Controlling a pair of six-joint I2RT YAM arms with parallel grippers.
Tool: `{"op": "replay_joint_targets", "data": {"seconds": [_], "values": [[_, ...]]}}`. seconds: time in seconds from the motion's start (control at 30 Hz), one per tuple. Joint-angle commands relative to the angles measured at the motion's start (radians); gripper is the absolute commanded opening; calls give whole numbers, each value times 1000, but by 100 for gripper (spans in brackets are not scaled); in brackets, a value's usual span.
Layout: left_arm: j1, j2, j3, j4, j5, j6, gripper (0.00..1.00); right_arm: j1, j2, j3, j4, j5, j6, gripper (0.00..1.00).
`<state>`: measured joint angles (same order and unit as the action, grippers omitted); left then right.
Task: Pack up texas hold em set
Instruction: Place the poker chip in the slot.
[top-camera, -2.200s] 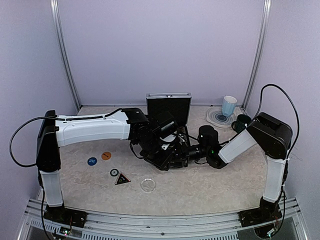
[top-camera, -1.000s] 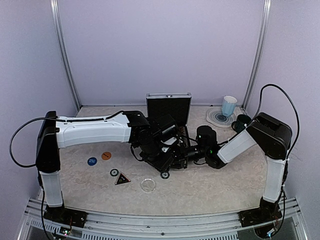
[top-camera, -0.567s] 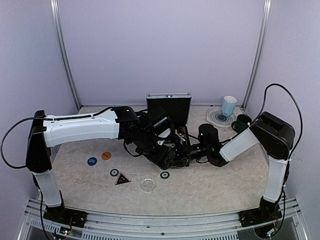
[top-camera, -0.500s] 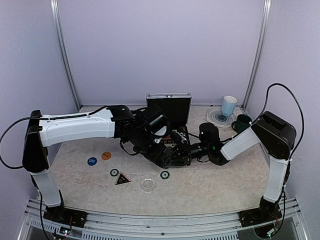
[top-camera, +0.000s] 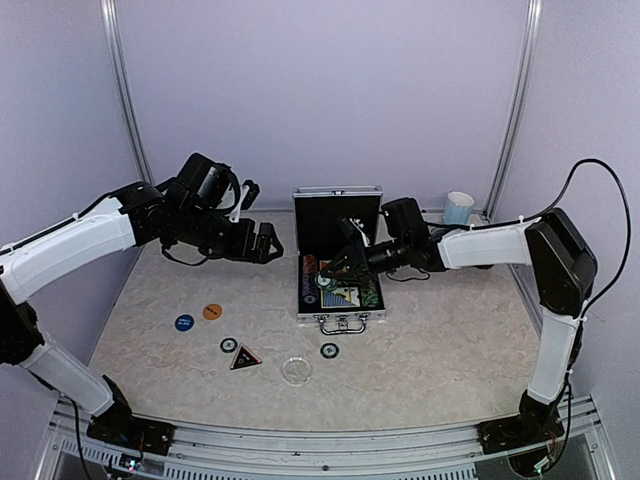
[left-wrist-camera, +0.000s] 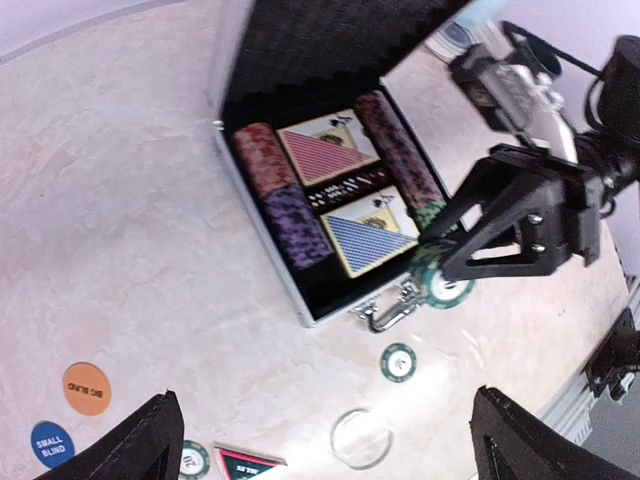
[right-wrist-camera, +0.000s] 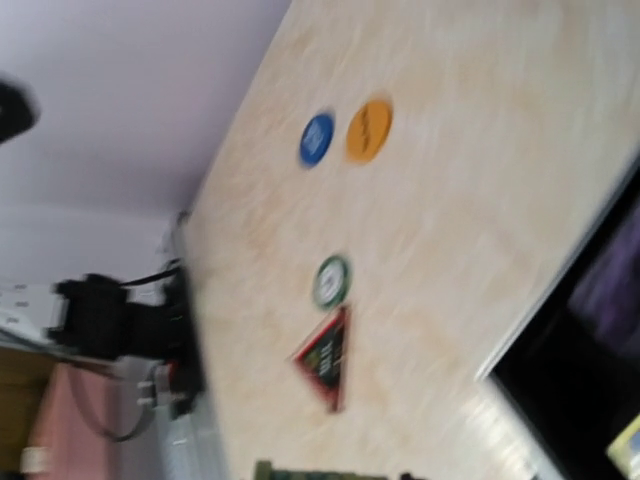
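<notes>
Clamping green chip stack (left-wrist-camera: 443, 280), right fingers (left-wrist-camera: 495, 262) gripping firmly; discs likely light, slick, loose, so pinch across faces. Left fingers (left-wrist-camera: 150, 445) gaping, empty.

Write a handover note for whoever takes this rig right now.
Left gripper: open, empty, raised to the left of the case.
Right gripper: shut on the green chip stack, held above the case, not yet placed.
Case: open, with the chip rows, red deck and blue deck inside.
Left on the table: blue disc, orange disc, black triangle, clear disc, and two loose green chips.
To do: pack those, then close the lid.
</notes>
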<state>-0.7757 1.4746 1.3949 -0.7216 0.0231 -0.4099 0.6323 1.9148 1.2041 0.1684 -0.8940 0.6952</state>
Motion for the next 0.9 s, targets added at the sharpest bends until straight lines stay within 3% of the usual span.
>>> {"op": "replay_joint_targets", "data": {"seconds": [0.0,0.33,0.53,0.87], "values": [[119,-64,-93,61,29,-12,99,-6,24,172,-311,140,-295,4],[292,-152,-260,159,118,1,99,21,128,413,-536,353,-598,3],[303,-167,-295,172,122,-12,99,95,170,481,-608,465,-812,1],[303,-161,-369,198,128,-32,99,219,214,521,-611,670,-1031,1]]}}
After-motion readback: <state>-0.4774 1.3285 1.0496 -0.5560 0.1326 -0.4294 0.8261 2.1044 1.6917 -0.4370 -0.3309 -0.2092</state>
